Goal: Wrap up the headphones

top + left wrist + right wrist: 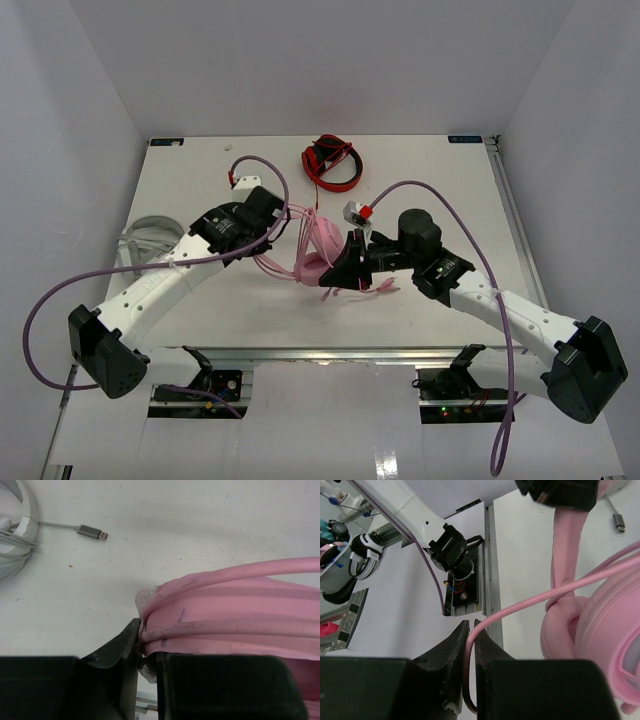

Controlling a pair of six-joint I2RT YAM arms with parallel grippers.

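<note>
The pale pink headphones (318, 252) are held up over the middle of the table between my two grippers. My left gripper (285, 225) is shut on the pink headband (225, 612), along which a run of the thin pink cable (230, 626) lies; in its wrist view the left gripper (142, 640) pinches the band's edge. My right gripper (345, 270) sits at the headphones' near right side. In its wrist view the right gripper (472, 625) holds the cable (530, 602) between nearly closed jaws. The cable leads up to the padded ear cup (610, 645).
Red-and-black headphones (333, 163) lie at the back centre. Light grey-white headphones (145, 238) sit at the left edge, with their grey USB plug (92, 532) on the table. The table's front rail (492, 555) and arm mounts lie just beyond the right gripper.
</note>
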